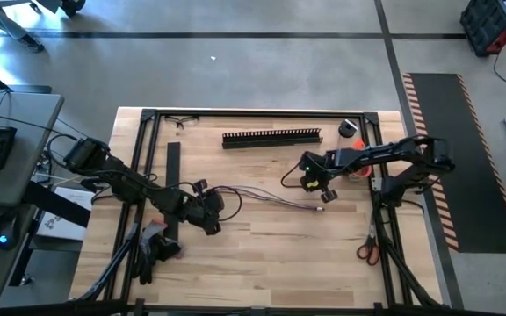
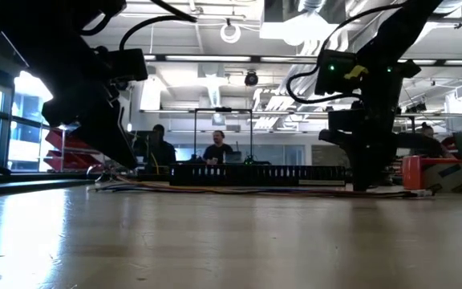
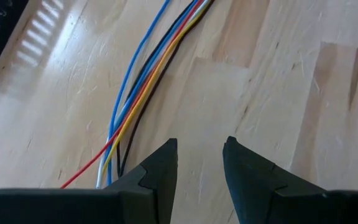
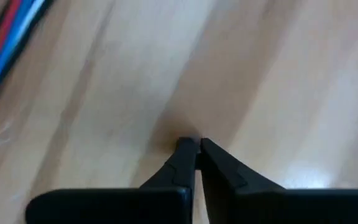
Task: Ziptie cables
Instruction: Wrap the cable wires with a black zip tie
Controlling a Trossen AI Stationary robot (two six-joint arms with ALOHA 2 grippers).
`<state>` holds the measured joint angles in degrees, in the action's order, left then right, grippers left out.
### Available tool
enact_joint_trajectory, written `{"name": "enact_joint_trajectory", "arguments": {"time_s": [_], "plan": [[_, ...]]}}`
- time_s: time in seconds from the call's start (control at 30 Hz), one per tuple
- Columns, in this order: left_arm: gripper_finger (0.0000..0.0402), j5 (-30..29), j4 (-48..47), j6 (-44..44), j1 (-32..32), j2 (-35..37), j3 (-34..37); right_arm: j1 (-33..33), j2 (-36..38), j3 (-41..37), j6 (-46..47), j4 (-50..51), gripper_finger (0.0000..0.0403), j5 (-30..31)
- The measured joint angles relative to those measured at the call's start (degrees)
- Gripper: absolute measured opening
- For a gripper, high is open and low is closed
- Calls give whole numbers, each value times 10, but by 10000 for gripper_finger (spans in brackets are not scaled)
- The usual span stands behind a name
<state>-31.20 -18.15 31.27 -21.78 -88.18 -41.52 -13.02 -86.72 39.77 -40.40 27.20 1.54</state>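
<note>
The cables, a loose bunch of thin wires, lie flat on the wooden table between my two grippers. In the left wrist view they show blue, red, yellow, white and dark. My left gripper stands open over their left end, with bare wood between its fingers and the wires passing beside one finger. My right gripper is shut and points down close over the table near the cables' right end. The wires lie off to one side of it. My left gripper has the cables running past the outer side of one finger, where they go out of sight below it; I cannot tell whether it touches them. My right gripper's shut fingertips stand at the table top; I cannot tell whether they touch it or hold anything.
A long black slotted strip lies near the far edge, and another black strip lies by the left arm. Red-handled scissors and an orange object are at the right. A black frame borders the table. People sit in the room behind.
</note>
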Motion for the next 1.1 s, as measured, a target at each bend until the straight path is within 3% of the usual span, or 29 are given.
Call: {"name": "enact_joint_trajectory", "arguments": {"time_s": [0.33,0.5,0.6,0.77,0.93,1.1], "plan": [[111,2,3,0,0,0,0,4,24,23,21,-83,0,-95],[111,-1,9,0,0,0,0,2,24,19,110,-225,0,-256],[111,-23,36,-1,1,0,0,12,24,3,155,-360,0,-310],[111,-9,111,-73,17,-3,-1,52,30,-6,222,-532,0,-318],[111,-9,172,-156,56,-13,0,117,68,-6,244,-586,0,-316],[125,95,204,-260,97,-13,-1,179,146,-6,245,-581,0,-274]]}}
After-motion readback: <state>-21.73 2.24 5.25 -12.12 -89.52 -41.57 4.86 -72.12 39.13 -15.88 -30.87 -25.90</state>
